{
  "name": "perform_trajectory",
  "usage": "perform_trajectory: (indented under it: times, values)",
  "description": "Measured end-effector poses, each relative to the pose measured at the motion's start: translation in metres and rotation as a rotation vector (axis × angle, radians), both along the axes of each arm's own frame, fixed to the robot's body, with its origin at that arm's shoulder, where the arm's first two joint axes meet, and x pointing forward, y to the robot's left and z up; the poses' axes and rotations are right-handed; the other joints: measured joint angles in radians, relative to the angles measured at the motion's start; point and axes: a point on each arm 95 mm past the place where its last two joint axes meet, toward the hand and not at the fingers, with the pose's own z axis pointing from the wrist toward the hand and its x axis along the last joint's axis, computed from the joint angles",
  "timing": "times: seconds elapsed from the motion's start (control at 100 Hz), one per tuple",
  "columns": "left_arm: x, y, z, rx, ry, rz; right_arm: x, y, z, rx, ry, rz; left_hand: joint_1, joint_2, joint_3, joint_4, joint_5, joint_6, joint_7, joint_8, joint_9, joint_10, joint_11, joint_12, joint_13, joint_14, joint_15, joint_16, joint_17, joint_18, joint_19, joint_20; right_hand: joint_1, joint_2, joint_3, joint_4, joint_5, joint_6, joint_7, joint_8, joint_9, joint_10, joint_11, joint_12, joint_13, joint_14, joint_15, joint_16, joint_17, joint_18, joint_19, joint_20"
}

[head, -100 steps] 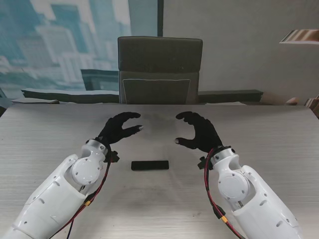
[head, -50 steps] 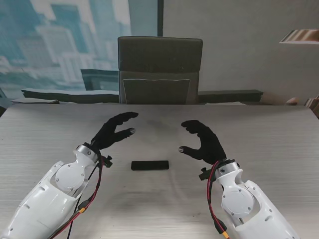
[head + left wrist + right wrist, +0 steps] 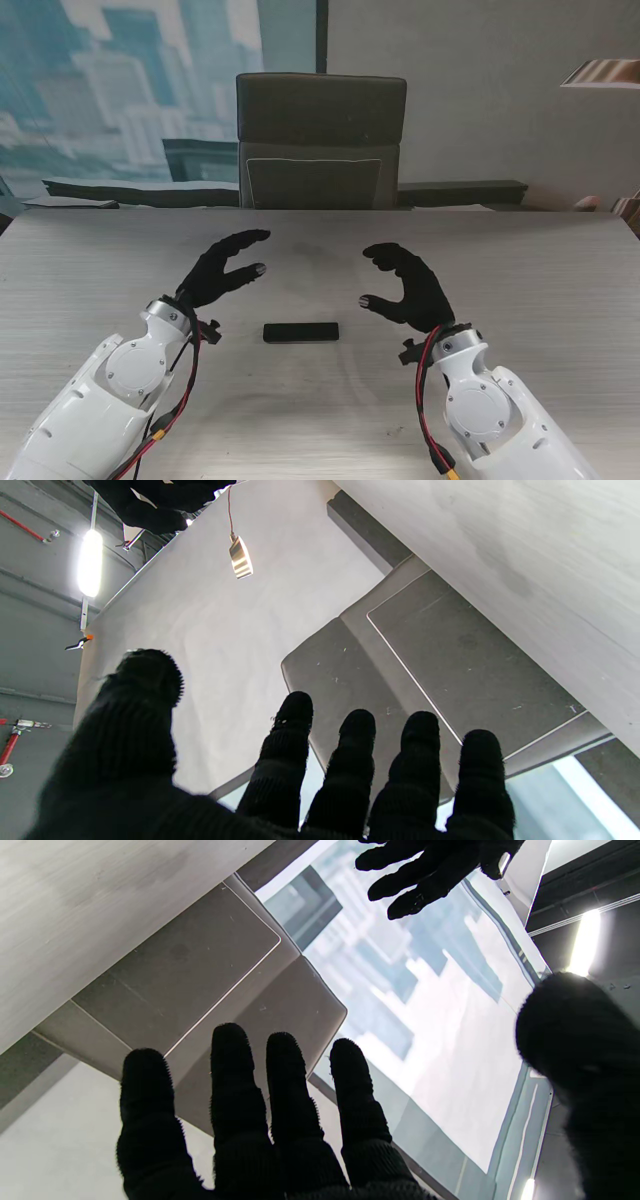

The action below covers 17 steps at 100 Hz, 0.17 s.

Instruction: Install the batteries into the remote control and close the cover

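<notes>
A flat black remote control (image 3: 301, 332) lies on the pale wooden table (image 3: 520, 260), between my two arms and nearer to me than both hands. My left hand (image 3: 222, 268) in its black glove hovers farther from me, left of the remote, fingers spread and empty. On the other side my right hand (image 3: 408, 285) hangs the same way, fingers curved apart around nothing. Both wrist views show only spread gloved fingers (image 3: 295, 745) (image 3: 235, 1075), the chair and the room. No batteries or loose cover can be made out.
A dark grey chair (image 3: 320, 140) stands behind the table's far edge. A low ledge with papers (image 3: 120, 190) runs along the window wall. Red and black cables (image 3: 185, 385) hang from both forearms.
Both arms have drawn back toward me and slightly outward; the left hand has shifted left. The remote has not moved.
</notes>
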Motion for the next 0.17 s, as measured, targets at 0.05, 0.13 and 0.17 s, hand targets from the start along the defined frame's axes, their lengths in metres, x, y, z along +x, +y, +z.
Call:
perform_trajectory:
  times: [0.05,0.13,0.17]
  values:
    - [-0.0008,0.0007,-0.0001,0.000,0.004,0.001,0.0006,-0.0003,0.0000,-0.003,-0.003,-0.003,0.000,0.000,0.000,0.000,0.000,0.000,0.000,0.000,0.000,0.000,0.000,0.000,0.000,0.000,0.000,0.000,0.000,0.000,0.000,0.000,0.000,0.000,0.000,0.000,0.000,0.000,0.000,0.000,0.000,0.000,0.002,0.000,0.003,0.000,0.001,0.000,0.000,0.000,0.000,0.002]
    - [-0.0023,0.0027,-0.0006,0.002,0.000,0.010,0.0011,-0.0007,0.0003,-0.005,-0.007,-0.008,0.000,0.000,0.000,0.000,0.000,0.000,0.000,0.000,0.000,0.000,0.000,0.000,0.000,0.000,0.000,0.000,0.000,0.000,0.000,0.000,0.000,0.000,0.000,0.000,0.000,0.000,0.000,0.000,0.001,0.000,0.003,0.000,0.008,0.000,0.005,0.000,0.000,0.000,-0.005,0.010]
    - [-0.0032,0.0038,-0.0008,0.004,-0.004,0.017,0.0013,-0.0009,0.0004,-0.006,-0.008,-0.011,0.000,0.000,0.000,0.000,0.000,0.000,0.000,0.000,0.000,0.000,0.000,0.000,0.000,0.000,0.000,0.000,0.000,0.000,0.000,0.000,0.000,0.000,0.000,0.000,0.000,0.000,0.000,0.000,0.001,0.000,0.003,0.000,0.008,0.000,0.005,0.000,0.000,0.000,-0.007,0.012]
